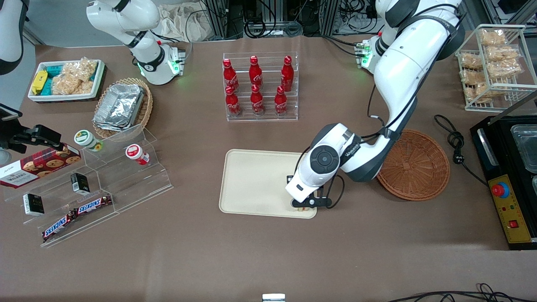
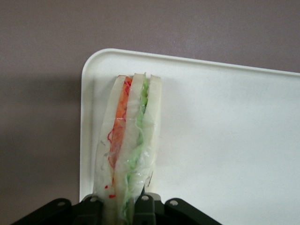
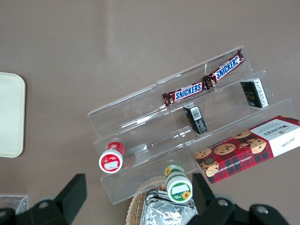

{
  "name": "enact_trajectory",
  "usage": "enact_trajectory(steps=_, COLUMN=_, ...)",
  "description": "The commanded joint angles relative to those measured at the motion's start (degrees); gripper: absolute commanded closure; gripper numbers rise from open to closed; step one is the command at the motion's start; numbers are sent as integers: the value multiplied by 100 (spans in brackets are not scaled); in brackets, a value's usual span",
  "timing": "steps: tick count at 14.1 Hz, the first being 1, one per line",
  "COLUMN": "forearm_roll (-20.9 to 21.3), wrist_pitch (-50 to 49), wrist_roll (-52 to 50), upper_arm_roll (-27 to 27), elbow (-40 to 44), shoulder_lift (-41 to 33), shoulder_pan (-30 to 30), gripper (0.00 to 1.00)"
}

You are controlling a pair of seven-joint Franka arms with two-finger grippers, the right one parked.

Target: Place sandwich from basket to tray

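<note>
Clearly wrapped sandwich point(image 2: 129, 140), orange and green layers, in gripper point(image 2: 123, 206).

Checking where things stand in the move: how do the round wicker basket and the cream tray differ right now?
The basket is round, woven, reddish-brown and holds nothing; the tray is rectangular, smooth, cream, with the sandwich at its corner, in the gripper. Both lie flat on the table.
</note>
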Motion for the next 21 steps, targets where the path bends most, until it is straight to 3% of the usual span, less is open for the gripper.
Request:
enact_trajectory(steps=1, forearm_roll=115, wrist_pitch=-18, wrist_roll=-377, upper_arm_roll=40, elbow=204, shoulder_lift=87, shoulder_pan=-75, gripper=29)
enact_trajectory(steps=2, forearm_roll=132, wrist_pitch=-9, wrist_roll=-378, upper_arm_roll=31, elbow=178, shoulder_lift=87, shoulder_pan=-75, gripper=0)
enact_trajectory(steps=11, forearm_roll=247, wrist_pitch=-289, wrist_roll=-422, upper_arm_roll=31, elbow=142, shoulder_lift=-281, shoulder_pan=21, gripper=0)
enact_trajectory(steps=18, forearm_roll=19, wrist_pitch=-2511, wrist_roll=-229, upper_arm_roll=-4, elbow=55, shoulder_lift=-1906, shoulder_pan=557, gripper=0)
enact_trajectory(steps=21, forearm_roll=-384, wrist_pitch=-2839, wrist_roll=68, upper_arm_roll=-4, elbow=-733, shoulder_lift=-2871, shoulder_pan=1197, gripper=0)
